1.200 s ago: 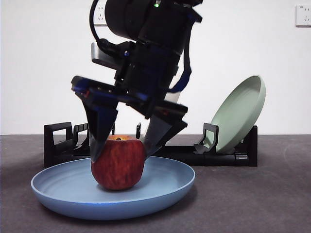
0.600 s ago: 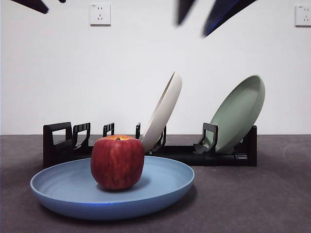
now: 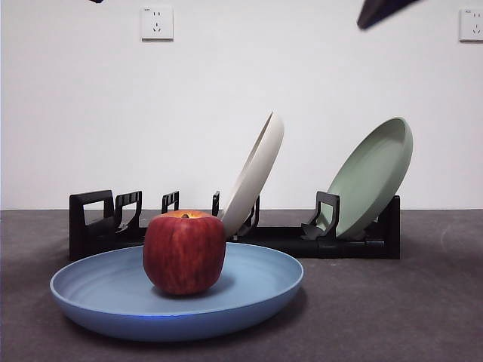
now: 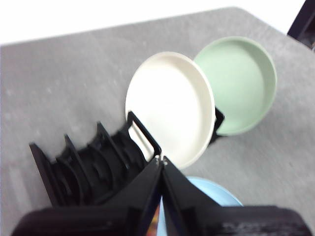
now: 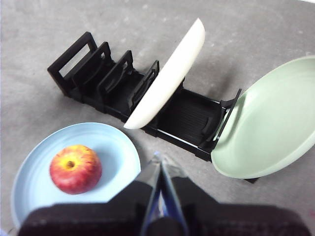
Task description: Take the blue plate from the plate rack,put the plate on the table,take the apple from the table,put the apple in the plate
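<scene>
Both arms have lifted away; each end effector (image 4: 161, 160) (image 5: 158, 156) is closed, empty; apple (image 3: 185, 251) sits in blue plate (image 3: 256, 290).

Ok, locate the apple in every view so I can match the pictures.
Front view: the apple sits in the blue plate, before the rack.
Left wrist view: only a reddish sliver shows between the jaws; it cannot be identified.
Right wrist view: the apple lies in the blue plate.
Shared landmark: the white plate.
</scene>
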Robot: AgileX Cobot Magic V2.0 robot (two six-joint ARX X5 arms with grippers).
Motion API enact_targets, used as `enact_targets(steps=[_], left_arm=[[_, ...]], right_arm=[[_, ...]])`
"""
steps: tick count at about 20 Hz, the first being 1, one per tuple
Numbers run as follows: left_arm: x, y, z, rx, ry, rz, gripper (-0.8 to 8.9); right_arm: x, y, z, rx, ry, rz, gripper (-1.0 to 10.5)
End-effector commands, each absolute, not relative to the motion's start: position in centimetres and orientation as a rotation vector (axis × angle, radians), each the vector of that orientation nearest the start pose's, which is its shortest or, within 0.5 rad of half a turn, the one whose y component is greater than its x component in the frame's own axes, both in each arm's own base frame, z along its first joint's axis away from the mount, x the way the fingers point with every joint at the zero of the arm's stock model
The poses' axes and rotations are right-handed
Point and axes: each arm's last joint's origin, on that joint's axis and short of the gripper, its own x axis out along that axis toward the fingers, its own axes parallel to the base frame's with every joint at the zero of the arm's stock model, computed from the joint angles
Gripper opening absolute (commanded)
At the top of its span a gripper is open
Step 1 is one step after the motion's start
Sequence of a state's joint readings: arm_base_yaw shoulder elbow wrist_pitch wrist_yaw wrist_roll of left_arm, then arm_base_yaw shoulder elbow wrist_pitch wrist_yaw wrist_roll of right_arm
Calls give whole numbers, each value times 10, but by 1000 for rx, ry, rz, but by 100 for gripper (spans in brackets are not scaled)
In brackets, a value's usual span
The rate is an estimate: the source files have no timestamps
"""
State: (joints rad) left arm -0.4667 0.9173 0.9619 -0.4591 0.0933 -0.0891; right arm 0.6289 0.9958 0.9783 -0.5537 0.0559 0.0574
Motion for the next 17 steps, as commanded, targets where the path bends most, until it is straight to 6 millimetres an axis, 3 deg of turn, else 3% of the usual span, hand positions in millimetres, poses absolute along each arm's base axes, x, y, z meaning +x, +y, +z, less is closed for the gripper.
enact_targets(steps=[1,6,8,17], left_arm=[[168,-87,327,7,437,-513,-9],[160,-83,277,-73,399,-500,-9],[160,-83,265,-78,404,-512,-8],[158,-84,259,-88,478,-550,-3]], right_arm=[[159,114,294,-90,545,527,-16],[146,104,244,-40,504,525,-16],[147,104,242,-43,506,516,-16],[147,104,241,-16,526,503,1]])
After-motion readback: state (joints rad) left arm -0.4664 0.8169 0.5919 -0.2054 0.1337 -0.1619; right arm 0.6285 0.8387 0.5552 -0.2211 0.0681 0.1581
